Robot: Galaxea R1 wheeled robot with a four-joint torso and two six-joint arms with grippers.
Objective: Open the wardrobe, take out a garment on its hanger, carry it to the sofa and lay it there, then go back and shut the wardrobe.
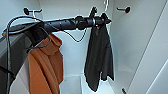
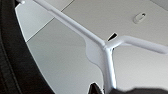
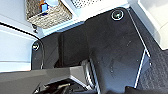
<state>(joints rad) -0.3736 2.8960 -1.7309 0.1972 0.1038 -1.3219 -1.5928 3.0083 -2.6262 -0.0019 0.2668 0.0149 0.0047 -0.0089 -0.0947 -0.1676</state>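
Black garment (image 1: 98,56) hangs vertically inside wardrobe (image 1: 135,37)

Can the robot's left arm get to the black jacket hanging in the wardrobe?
Probably yes. The left arm stretches into the open wardrobe, its gripper at the top of the black jacket; the orange garment hangs lower, aside.

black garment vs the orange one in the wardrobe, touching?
Apart. Head view: white back wall shows between the black garment and the orange garment.

Bright, even light; soft blur
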